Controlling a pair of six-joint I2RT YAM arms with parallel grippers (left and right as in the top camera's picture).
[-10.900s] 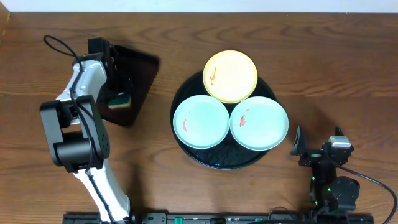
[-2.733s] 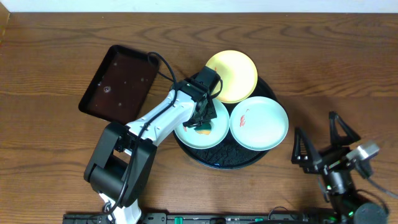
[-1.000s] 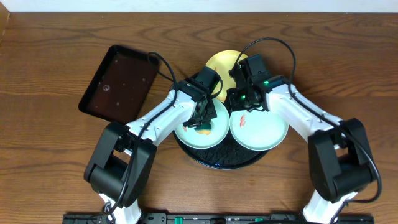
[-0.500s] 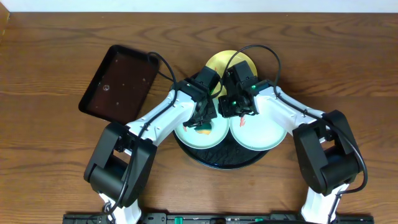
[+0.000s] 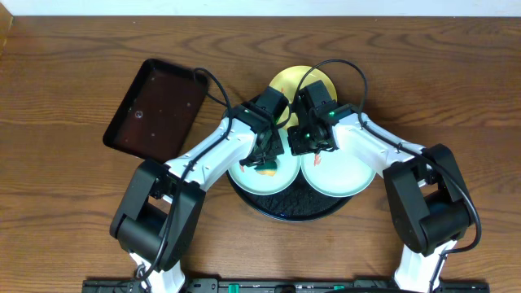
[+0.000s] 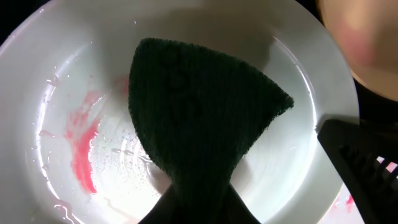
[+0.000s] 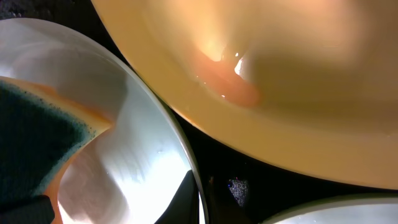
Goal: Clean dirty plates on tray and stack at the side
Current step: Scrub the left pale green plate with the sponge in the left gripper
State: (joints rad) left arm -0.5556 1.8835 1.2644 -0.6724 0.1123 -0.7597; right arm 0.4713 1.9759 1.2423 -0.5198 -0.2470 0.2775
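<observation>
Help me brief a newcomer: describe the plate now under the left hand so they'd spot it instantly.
Find the round black tray mid-table. Of the two mint plates on it, take the left plate, nearer the rectangular dark tray. Only it has the left hand holding a green sponge on it.

The round black tray (image 5: 286, 213) sits about mid-tabletop, with all three plates lying flat on it. The pale yellow plate (image 5: 285, 82) overhangs the tray's far edge and carries a wet orange smear. The left mint plate (image 5: 282, 177), wet and streaked pink-red, and the right mint plate (image 5: 348, 171), with a small red-orange mark, lie just beside each other across the near half.
</observation>
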